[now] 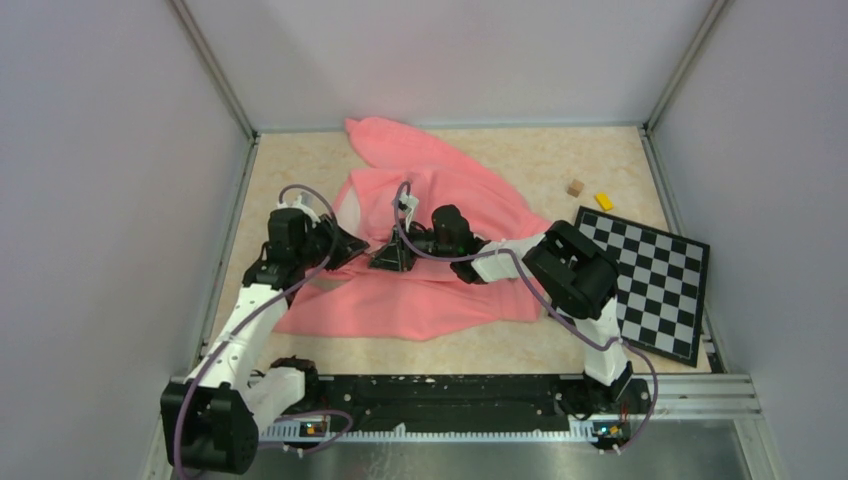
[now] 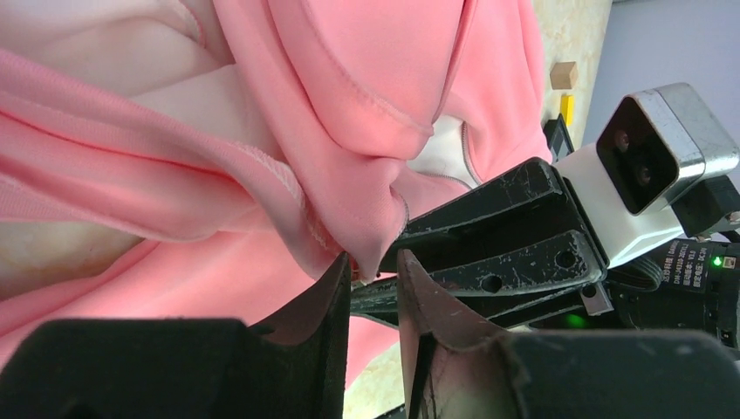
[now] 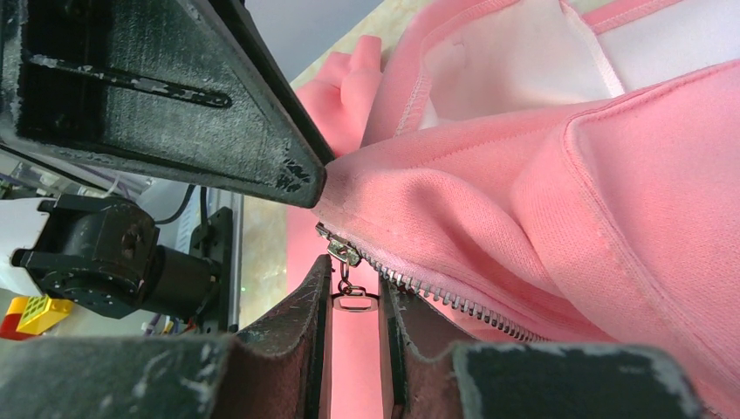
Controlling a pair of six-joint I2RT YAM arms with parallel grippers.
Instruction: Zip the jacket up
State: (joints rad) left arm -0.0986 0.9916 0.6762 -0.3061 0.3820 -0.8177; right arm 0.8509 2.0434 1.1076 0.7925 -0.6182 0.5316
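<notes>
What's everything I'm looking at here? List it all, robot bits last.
salmon-pink fleece jacket: one, pink with paler lining, lying open mid-table.
metal zipper: one, silver, along the jacket's front edge.
zipper pull: one, silver, at the zipper's end.
black-and-white checkerboard panel: one, right side.
small wooden cube: one, tan, far right.
small yellow block: one, beside the cube.
beige marbled table: one, underneath.
robot arms: two, white and black, left and right.
left pincer: black, at the jacket's edge, grip unclear.
right pincer: black, closed on the zipper pull.
</notes>
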